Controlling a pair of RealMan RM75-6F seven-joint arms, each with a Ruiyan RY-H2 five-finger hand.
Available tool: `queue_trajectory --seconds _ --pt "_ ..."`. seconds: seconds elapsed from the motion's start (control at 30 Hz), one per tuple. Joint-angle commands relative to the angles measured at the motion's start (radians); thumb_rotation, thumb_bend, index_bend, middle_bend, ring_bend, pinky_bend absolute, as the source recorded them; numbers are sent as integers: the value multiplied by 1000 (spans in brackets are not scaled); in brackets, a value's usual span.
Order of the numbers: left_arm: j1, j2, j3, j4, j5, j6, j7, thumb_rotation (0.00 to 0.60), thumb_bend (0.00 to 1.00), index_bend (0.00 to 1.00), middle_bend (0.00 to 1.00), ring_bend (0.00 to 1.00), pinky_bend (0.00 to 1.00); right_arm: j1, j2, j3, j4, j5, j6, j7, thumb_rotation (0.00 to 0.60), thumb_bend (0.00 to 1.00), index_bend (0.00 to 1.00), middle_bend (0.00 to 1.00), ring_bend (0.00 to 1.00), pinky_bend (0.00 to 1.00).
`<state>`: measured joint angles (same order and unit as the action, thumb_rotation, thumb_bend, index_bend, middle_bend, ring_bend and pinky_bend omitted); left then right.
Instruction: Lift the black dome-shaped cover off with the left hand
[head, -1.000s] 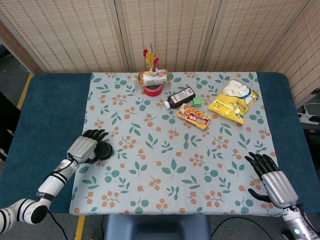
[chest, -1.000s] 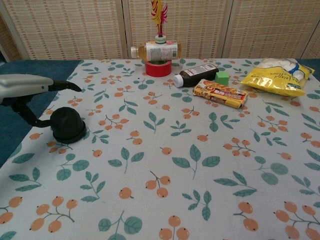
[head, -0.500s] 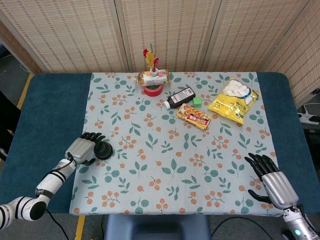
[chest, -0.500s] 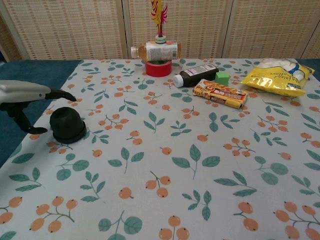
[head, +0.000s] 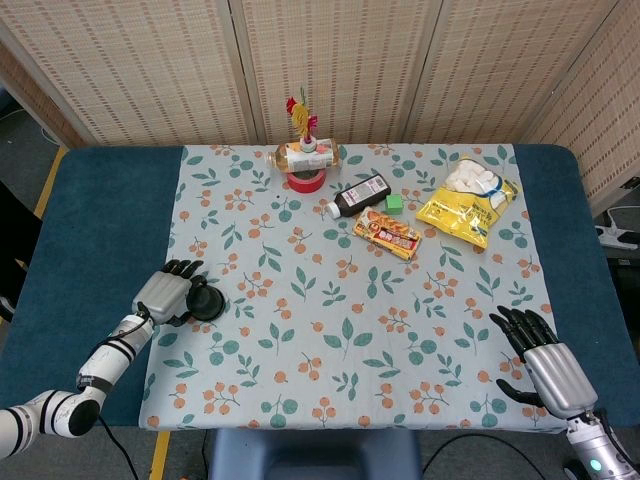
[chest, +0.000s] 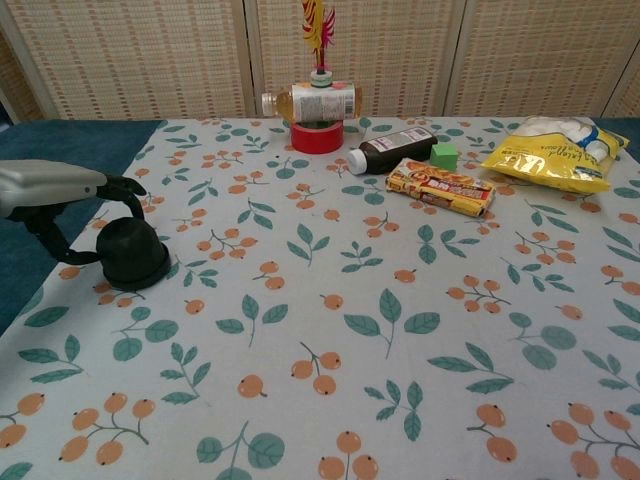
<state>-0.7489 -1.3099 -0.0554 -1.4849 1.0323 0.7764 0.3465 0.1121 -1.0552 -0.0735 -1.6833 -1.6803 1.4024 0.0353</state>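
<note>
The black dome-shaped cover (head: 211, 303) (chest: 137, 254) sits on the floral tablecloth near its left edge. My left hand (head: 164, 295) (chest: 58, 189) arches over it from the left. The fingers curl down just above the dome's top, and the thumb reaches along its left side near the base. No firm grip shows, and the dome rests flat on the cloth. My right hand (head: 540, 357) lies at the front right of the table with its fingers spread, holding nothing. The chest view does not show it.
At the back a bottle (head: 307, 155) lies on its side on a red tape roll (head: 306, 181). To their right lie a dark bottle (head: 360, 195), a green cube (head: 394, 203), a snack box (head: 387, 234) and a yellow bag (head: 468, 200).
My left hand came down a little and shifted slightly. Its fingers have curled down over the dome and the thumb has closed in on its left side. The dome and the right hand stayed put.
</note>
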Motion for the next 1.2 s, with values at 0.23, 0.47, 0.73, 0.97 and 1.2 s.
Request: queue_trajectory --seconds 0.23,0.47,0.73,0.97,1.2 --pt "2 -18 -1 21 28 10 -32 600 349 351 0 0 82 0 0 1 0 3 0 -2 600 124 0 0 0 0" --pt "11 -18 -2 28 70 18 -79 600 353 390 0 0 92 -2 0 5 -1 8 5 -3 600 124 0 0 0 0" --pt "12 -18 7 37 90 -3 -112 600 356 307 0 0 94 -1 -1 5 -1 10 3 -6 600 124 0 0 0 0" --pt "2 -14 11 39 89 -34 -118 600 346 138 0 0 94 0 -1 6 -1 13 -1 -6 600 123 0 0 0 0" --pt "-6 -3 9 29 81 -52 -129 600 344 67 0 0 95 2 -3 7 0 19 -8 -7 600 124 0 0 0 0"
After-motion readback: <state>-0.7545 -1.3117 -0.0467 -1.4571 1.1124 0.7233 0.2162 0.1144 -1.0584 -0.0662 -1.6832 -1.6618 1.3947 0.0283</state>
